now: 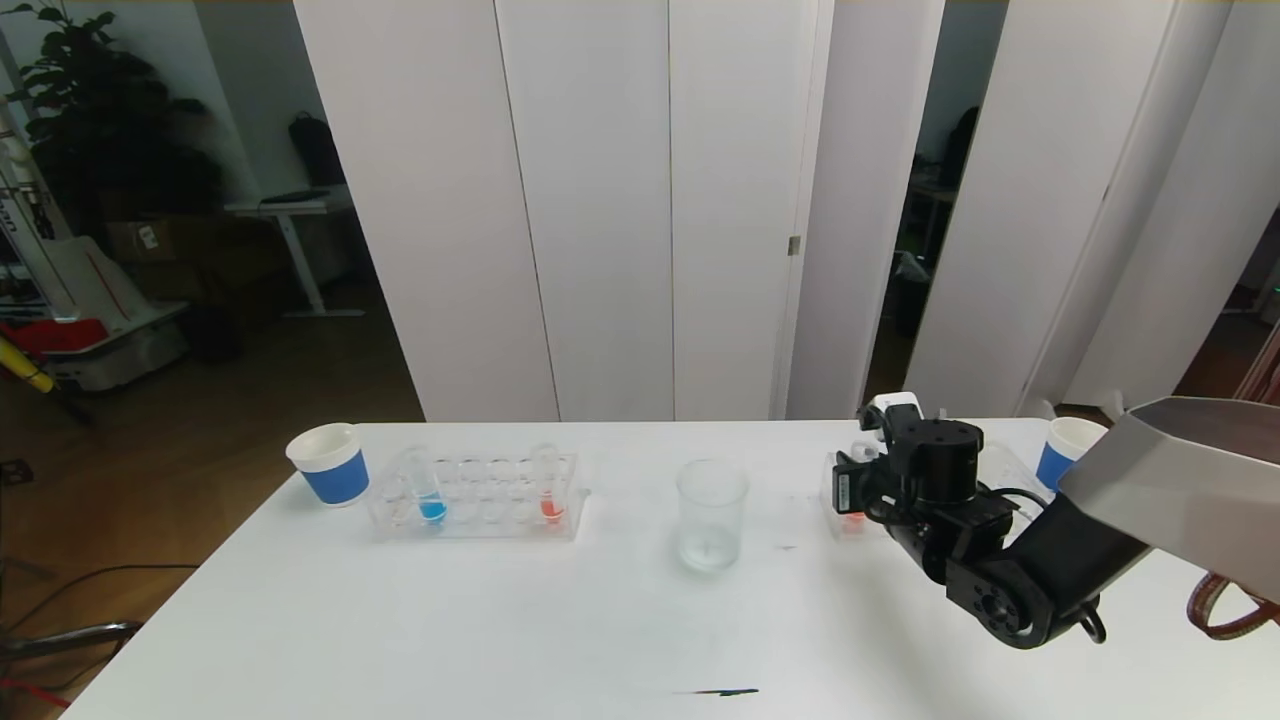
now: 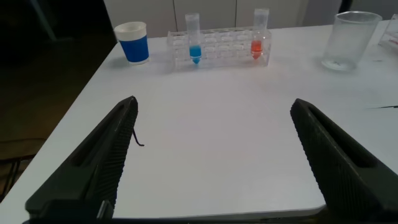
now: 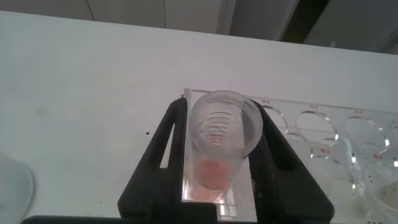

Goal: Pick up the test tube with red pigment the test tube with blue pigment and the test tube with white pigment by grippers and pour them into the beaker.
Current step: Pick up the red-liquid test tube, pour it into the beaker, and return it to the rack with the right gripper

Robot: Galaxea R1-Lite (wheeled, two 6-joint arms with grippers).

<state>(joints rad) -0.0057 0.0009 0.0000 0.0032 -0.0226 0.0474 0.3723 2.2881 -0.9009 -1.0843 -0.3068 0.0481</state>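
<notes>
Nearest the head camera, the right arm reaches in over the right side of the white table (image 1: 400,620), its right claw (image 3: 219,155) lowered onto a clear rack (image 3: 323,124) that stands there. That claw's two black fingers (image 3: 161,149) are pressed against opposite sides of a red tube (image 3: 219,134), clamped on it near its open mouth. The tube stands upright in an end hole of the rack, long axis vertical, mouth up, with orange-red liquid at its rounded bottom. Behind the arm, near the table's right edge, sits a blue-banded cup (image 1: 1065,450).

The beaker (image 1: 711,515) stands upright near the table's middle, mouth up, well apart from both racks.

On the left side of the table a second clear rack (image 1: 480,497) holds the blue tube (image 1: 425,487) toward its left end and another red-filled tube (image 1: 548,487) toward its right end; both stand vertical, mouths up. Just beside this rack's left end is a left cup (image 1: 328,463) with a blue band.

The left claw (image 2: 214,165) hangs above the table's near left part, well short of the left rack, its fingers spread wide apart and holding nothing.
</notes>
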